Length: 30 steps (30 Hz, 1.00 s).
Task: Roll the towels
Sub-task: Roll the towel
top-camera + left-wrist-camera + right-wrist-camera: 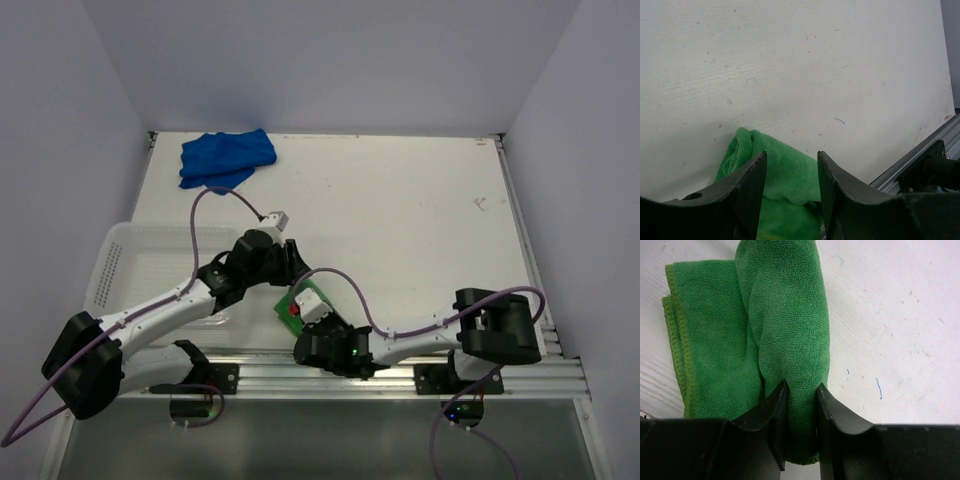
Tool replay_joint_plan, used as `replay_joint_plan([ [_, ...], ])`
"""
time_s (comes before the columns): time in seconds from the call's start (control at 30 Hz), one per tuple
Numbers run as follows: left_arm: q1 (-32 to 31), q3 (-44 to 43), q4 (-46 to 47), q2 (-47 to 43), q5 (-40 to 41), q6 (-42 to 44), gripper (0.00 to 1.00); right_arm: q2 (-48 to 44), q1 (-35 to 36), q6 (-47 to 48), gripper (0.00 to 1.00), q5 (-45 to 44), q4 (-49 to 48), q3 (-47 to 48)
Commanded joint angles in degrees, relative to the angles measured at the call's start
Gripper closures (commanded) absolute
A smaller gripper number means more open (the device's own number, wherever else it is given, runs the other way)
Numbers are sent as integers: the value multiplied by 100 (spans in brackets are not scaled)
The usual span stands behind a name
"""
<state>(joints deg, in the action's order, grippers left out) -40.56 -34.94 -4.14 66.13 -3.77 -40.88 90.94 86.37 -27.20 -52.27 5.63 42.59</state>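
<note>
The green towel (785, 305) lies on the white table near the front edge, partly rolled, with a thick fold running along one edge. My right gripper (802, 385) is shut on the near end of that fold. My left gripper (792, 155) hovers over the same green towel (747, 145) with its fingers apart, and cloth shows in the gap between them. From above, both grippers meet over the towel, the left gripper (288, 268) just beyond the right gripper (303, 318), so little green shows. The blue towel (228, 158) lies crumpled at the table's far left corner.
A white perforated basket (130, 265) stands at the left edge, with the left arm reaching across its near side. An aluminium rail (400, 372) runs along the front edge of the table. Walls close in the table on the left, right and far sides.
</note>
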Motion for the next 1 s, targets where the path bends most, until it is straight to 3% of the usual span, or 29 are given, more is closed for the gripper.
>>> replay_joint_plan([
  [0.0,30,-189,-122,-267,52,46,51,389,292,31,93,-871,474,451],
  [0.27,13,118,150,-399,-378,-200,50,1215,618,22,87,-1162,1010,1119],
  [0.53,-180,426,713,-154,-458,-359,50,1374,689,57,86,-1066,1072,1296],
  [0.83,-286,989,827,303,-45,-289,51,1207,688,-154,79,-838,1055,1270],
  [0.97,-330,1129,757,410,245,-245,52,1023,645,-294,70,-802,1177,1270],
])
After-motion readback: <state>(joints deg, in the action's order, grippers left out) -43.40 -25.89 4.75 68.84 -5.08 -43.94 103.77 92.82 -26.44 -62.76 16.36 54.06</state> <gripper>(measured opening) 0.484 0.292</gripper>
